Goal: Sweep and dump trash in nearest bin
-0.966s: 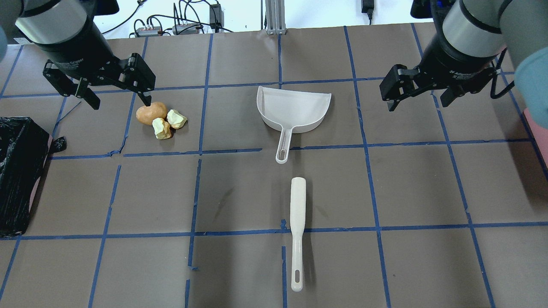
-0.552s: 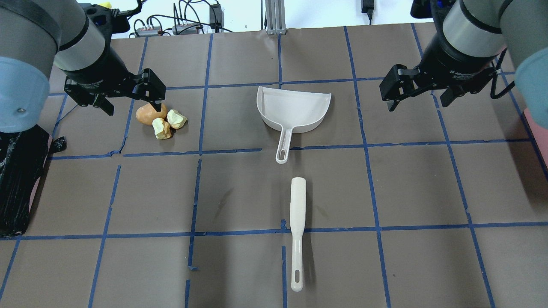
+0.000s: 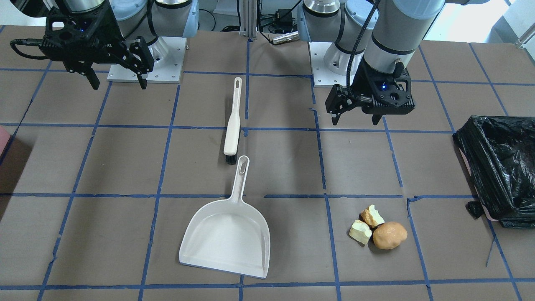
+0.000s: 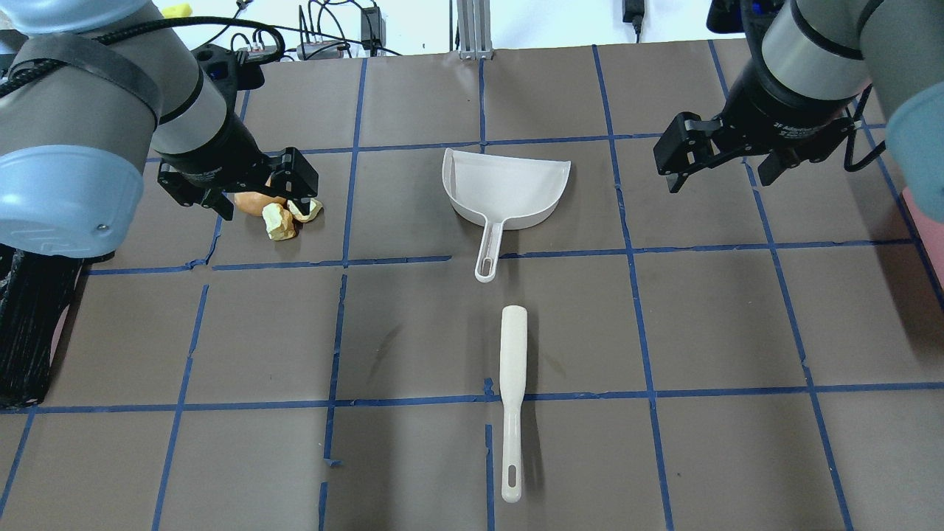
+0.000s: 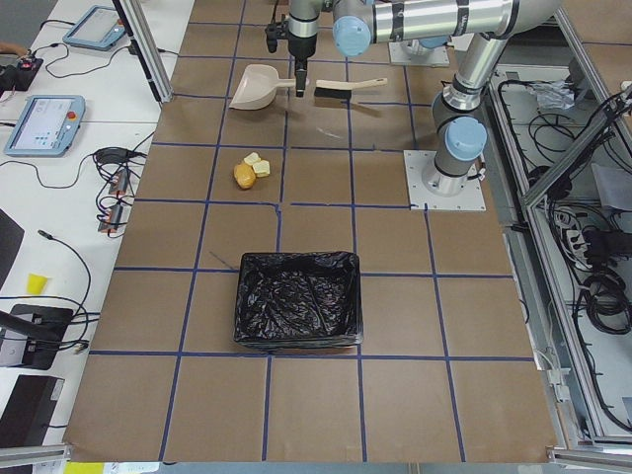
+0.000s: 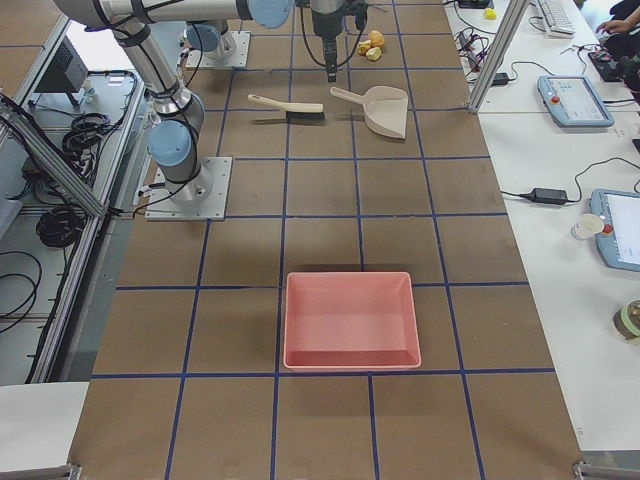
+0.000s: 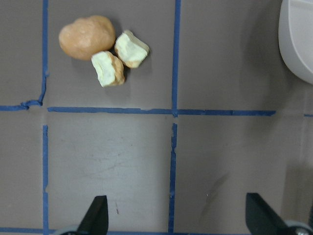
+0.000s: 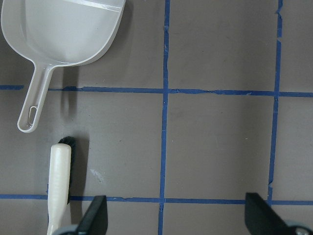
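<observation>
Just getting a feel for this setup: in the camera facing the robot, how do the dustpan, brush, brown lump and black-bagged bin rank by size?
1. bin and dustpan: look about alike, and the frame edge cuts the bin off, so no ranking between them.
2. brush.
3. brown lump, smallest.

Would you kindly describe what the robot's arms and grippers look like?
The left arm and right arm are grey tubes with silver bands and pale blue joint caps. A black cable runs along the left one. The left gripper and right gripper are black and two-fingered; the right one bears white lettering.
</observation>
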Controlling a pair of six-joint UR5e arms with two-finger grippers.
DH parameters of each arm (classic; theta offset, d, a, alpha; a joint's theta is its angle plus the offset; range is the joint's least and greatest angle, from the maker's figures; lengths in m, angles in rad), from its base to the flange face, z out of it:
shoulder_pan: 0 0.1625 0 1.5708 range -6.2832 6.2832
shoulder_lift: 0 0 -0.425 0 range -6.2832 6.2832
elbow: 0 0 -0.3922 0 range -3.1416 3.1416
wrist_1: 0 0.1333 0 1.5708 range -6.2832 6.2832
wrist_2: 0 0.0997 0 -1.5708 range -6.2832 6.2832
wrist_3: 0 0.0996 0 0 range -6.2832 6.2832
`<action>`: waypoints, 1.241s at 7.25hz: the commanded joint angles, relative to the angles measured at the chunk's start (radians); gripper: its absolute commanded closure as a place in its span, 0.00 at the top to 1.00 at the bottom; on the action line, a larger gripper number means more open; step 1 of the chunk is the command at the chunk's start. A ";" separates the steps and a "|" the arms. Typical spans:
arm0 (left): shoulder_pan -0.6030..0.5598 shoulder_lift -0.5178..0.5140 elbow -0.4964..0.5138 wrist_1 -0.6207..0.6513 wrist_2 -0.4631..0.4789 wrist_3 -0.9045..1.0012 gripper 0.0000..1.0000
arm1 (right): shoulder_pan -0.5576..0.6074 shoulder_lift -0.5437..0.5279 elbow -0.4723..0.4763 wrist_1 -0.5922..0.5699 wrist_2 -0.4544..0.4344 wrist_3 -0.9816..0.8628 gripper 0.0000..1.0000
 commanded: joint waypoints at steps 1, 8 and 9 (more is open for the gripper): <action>-0.010 0.063 0.065 -0.174 -0.011 0.004 1.00 | 0.002 -0.003 -0.001 0.000 0.000 0.005 1.00; 0.015 -0.024 0.114 -0.190 0.012 0.051 1.00 | 0.002 -0.003 -0.001 0.000 0.002 0.002 1.00; 0.013 -0.034 0.120 -0.155 0.026 0.059 1.00 | 0.002 -0.002 -0.001 0.000 0.002 0.003 1.00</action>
